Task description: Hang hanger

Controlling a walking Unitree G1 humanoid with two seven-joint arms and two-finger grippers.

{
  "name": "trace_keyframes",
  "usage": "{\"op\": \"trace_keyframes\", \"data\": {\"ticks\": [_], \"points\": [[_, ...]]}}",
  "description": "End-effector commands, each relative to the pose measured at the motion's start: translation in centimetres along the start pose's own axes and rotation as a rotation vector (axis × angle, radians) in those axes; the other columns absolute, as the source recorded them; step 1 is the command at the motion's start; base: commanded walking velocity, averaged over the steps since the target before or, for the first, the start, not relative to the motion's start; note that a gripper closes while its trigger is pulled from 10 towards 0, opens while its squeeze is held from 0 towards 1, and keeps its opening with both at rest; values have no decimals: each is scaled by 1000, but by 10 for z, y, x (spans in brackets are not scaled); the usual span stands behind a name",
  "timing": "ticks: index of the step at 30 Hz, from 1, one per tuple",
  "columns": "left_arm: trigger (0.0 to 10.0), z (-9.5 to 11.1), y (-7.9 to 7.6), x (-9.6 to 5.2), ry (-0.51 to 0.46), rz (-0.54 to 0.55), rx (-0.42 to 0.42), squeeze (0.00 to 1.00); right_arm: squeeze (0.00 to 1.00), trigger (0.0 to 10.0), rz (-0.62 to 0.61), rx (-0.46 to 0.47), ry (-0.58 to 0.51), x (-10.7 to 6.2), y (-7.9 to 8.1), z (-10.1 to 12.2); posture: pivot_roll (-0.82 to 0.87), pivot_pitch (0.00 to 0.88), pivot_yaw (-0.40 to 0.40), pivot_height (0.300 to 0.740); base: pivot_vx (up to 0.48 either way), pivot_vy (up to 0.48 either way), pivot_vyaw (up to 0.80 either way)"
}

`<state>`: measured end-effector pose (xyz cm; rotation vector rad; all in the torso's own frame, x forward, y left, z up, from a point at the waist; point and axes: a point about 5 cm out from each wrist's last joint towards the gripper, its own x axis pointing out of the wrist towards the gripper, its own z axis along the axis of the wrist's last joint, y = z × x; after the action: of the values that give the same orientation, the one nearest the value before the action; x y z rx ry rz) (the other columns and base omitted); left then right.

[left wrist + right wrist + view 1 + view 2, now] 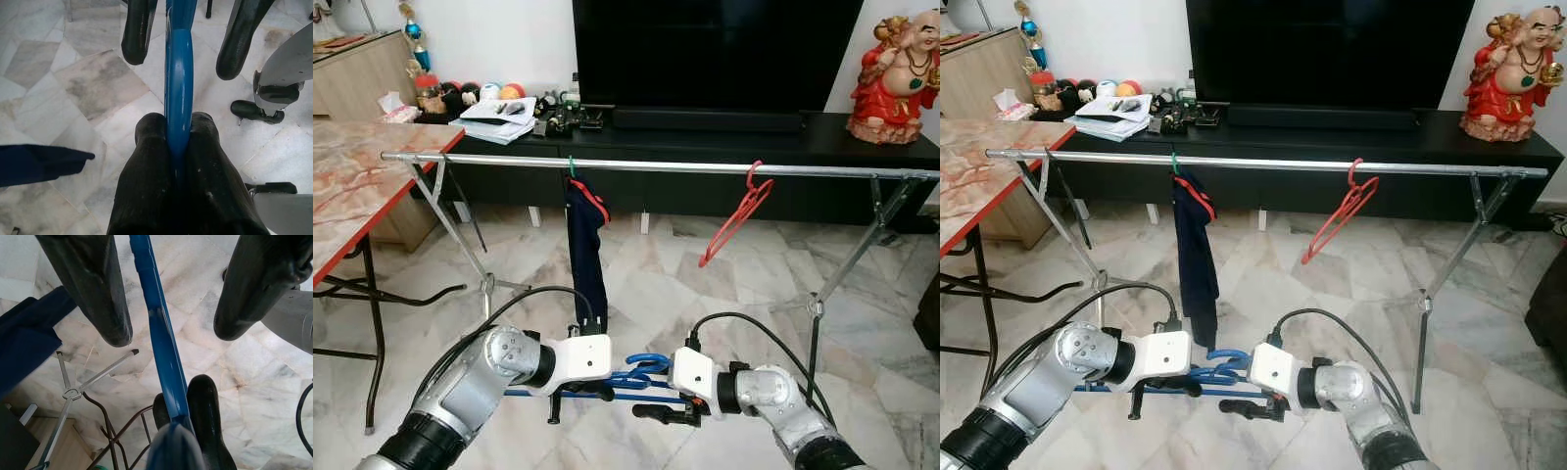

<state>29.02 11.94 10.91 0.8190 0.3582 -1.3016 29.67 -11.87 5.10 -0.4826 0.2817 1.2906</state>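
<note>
- My left gripper [597,390] is clenched on the blue hanger [641,372], held low before me.
- My right gripper [651,411] straddles it, fingers spread, not gripping.
- Step: grasping the hanger with my right gripper. Next, I judge: raise its hook onto the rail [666,167], between the dark garment [587,250] and red hanger [736,215].

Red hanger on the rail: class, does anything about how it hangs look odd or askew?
Yes. The red hanger hooks on the rail but tilts sharply, its body swung sideways rather than hanging level. The hanger carrying the dark garment hangs straight down by comparison.
</note>
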Motion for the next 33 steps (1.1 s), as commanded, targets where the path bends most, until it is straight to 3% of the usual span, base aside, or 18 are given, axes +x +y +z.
{"op": "trace_keyframes", "data": {"ticks": [1,2,24,30,33], "points": [[10000,12,3,0,-27,-2,43,0,0,863,7,-10,-15,4,-1,5,112,0,32,740,0,0,0],[10000,12,3,0,-29,-1,43,0,0,0,7,-4,-20,4,-1,5,112,0,32,740,0,0,0],[10000,18,5,1,-63,14,49,0,0,0,10,21,-18,3,-2,2,113,1,25,740,0,0,0],[10000,21,6,0,-88,26,44,0,0,0,16,31,-24,2,-1,2,115,1,23,740,0,0,0],[10000,28,8,0,-149,47,48,0,0,0,17,33,-21,2,-1,2,115,1,23,740,0,0,0]]}}
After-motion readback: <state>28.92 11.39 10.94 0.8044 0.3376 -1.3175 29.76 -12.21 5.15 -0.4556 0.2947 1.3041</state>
